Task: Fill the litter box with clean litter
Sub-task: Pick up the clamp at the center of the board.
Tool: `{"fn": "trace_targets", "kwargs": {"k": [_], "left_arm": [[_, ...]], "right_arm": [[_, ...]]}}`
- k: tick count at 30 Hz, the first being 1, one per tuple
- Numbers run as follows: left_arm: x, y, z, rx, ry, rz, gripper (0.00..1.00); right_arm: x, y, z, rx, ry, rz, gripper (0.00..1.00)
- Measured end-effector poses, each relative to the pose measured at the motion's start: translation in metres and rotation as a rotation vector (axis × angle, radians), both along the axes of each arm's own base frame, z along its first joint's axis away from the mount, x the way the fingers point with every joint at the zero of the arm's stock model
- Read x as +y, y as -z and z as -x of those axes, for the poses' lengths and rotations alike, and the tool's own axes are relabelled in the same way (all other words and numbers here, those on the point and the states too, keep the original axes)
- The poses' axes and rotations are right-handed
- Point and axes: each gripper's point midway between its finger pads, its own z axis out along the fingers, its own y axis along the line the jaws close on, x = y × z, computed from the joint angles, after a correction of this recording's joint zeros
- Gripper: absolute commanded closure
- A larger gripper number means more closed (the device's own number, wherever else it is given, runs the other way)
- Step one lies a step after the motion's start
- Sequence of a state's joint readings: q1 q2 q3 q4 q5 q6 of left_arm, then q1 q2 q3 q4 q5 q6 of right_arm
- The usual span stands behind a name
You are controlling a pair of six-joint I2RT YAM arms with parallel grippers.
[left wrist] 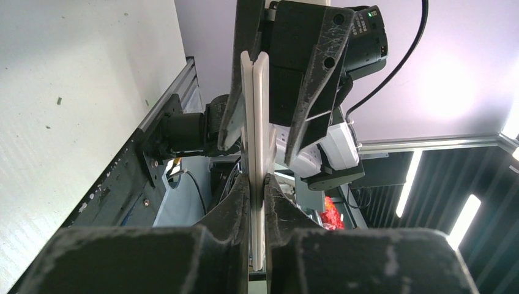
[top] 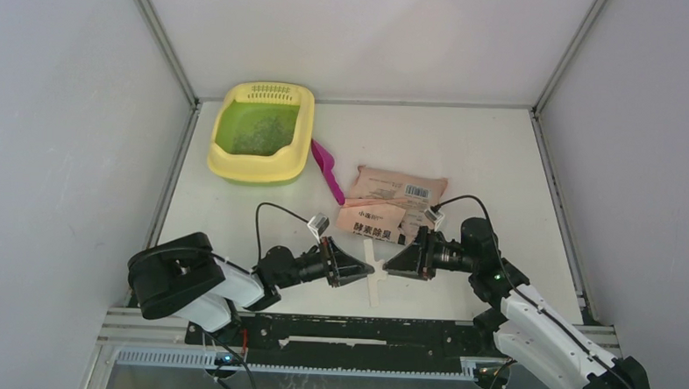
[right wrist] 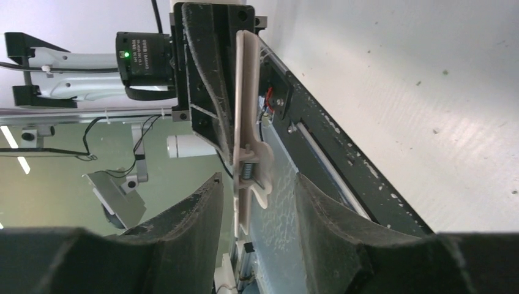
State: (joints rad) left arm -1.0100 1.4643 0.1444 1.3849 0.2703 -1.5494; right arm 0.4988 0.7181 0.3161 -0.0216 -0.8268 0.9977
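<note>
The pale yellow litter box [top: 222,163] stands at the back left, a speckled layer of clean litter [top: 258,131] on its green floor. Near the front edge my two grippers face each other tip to tip. The left gripper [top: 366,271] [left wrist: 257,184] is shut on a long cream bag clip [top: 373,288] [left wrist: 254,110], gripping its flat bars. My right gripper [top: 390,267] [right wrist: 257,184] stands open around the clip's [right wrist: 247,104] spring end, and there is a gap on both sides of the clip.
A peach-pink printed bag [top: 395,199] lies flat mid-table just beyond the grippers. A magenta scoop [top: 327,168] rests between the bag and the litter box. The black base rail [top: 361,331] runs along the near edge, and enclosure walls close in both sides.
</note>
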Motion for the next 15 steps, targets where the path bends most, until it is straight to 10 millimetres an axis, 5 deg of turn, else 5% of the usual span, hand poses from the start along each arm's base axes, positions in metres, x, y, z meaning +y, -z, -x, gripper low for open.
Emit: {"fn": "trace_targets", "kwargs": {"k": [12,15], "left_arm": [[-0.0030,-0.0059,-0.0009,-0.005,0.005,0.018,0.95],[-0.0029,-0.0073,-0.0008,-0.008,0.005,0.024,0.95]], "right_arm": [[0.0081,-0.0103,0.0045,-0.005,-0.025,-0.039,0.61],[0.0083,-0.0105,0.0042,-0.004,-0.025,-0.039,0.71]]}}
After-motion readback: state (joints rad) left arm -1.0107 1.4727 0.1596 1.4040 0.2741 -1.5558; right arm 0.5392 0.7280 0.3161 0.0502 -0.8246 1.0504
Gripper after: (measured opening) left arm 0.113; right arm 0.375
